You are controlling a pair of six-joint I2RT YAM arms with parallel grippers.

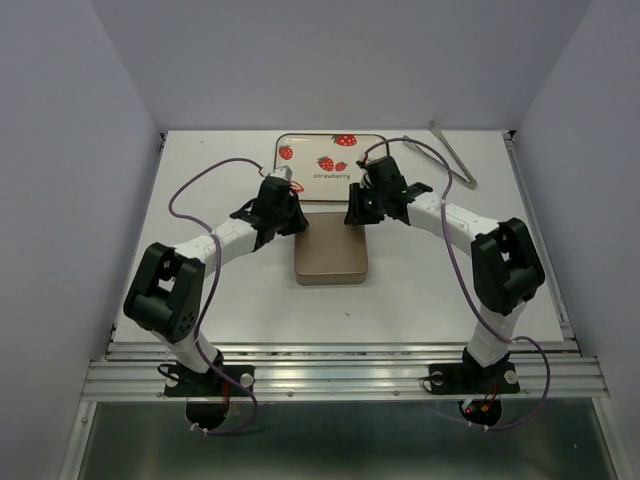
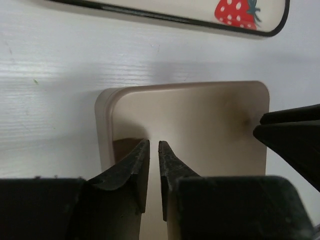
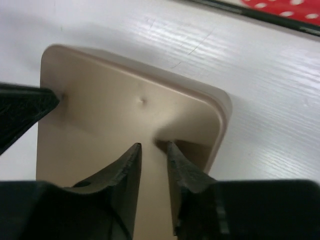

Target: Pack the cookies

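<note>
cookies: not visible | beige box (image 1: 331, 258): closed, lying flat

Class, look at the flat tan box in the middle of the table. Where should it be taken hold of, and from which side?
By its side walls: left gripper coming in low from the left, right gripper from the right. The tan box has a smooth, flat top with nothing to pinch, and looks too wide for either to span.

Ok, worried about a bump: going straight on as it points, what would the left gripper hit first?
Probably the beige box lid just under the left gripper; how near it is stays unclear.
</note>
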